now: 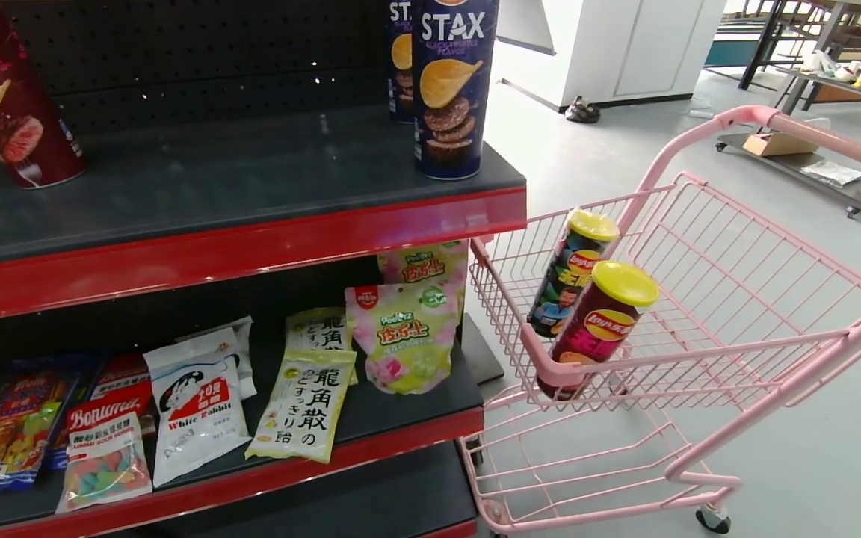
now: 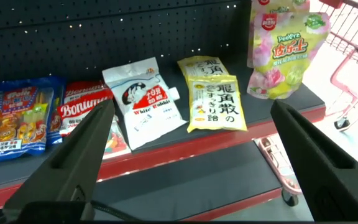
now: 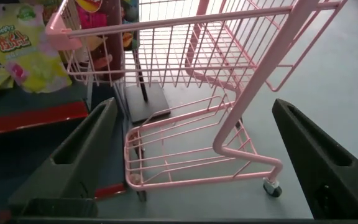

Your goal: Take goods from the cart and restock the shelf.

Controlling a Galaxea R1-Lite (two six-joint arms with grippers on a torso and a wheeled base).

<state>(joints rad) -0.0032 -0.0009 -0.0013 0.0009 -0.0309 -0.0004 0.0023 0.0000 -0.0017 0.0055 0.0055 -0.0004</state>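
1. The pink cart [image 1: 834,140] stands on the floor at 3 to 4 o'clock in the head view, just beside the shelf's end.
2. Two chip canisters with yellow lids lie tilted in the basket's corner nearest the shelf. The maroon canister [image 1: 601,329] is the nearer one. The dark canister [image 1: 569,276] is just beside it, at its 11 o'clock.
3. The upper shelf [image 1: 214,172] runs from 9 to 12 o'clock, with a red front edge.
4. A dark blue canister [image 1: 451,90] stands upright at the upper shelf's cart-side end, and a second blue canister [image 1: 399,67] stands close behind it.
5. A red canister [image 1: 12,104] stands at the far 10 o'clock corner, well apart from the blue pair.
6. The lower shelf [image 1: 408,411] at 7 to 8 o'clock carries flat snack bags.
7. These are a pink-green pouch [image 1: 404,336], a yellow bag [image 1: 303,403], a white bag [image 1: 195,411], a gummy bag [image 1: 105,448] and a blue bag [image 1: 4,433].
8. Each of the pouch and the yellow bag has a like bag behind it.
9. The left end effector [image 2: 191,109] hangs before the lower shelf. Its fingers are spread wide apart and hold nothing, with the yellow bag and white bag seen between them.
10. The right end effector [image 3: 194,104] hangs above the floor beside the cart's lower frame. Its fingers are likewise spread wide and hold nothing.
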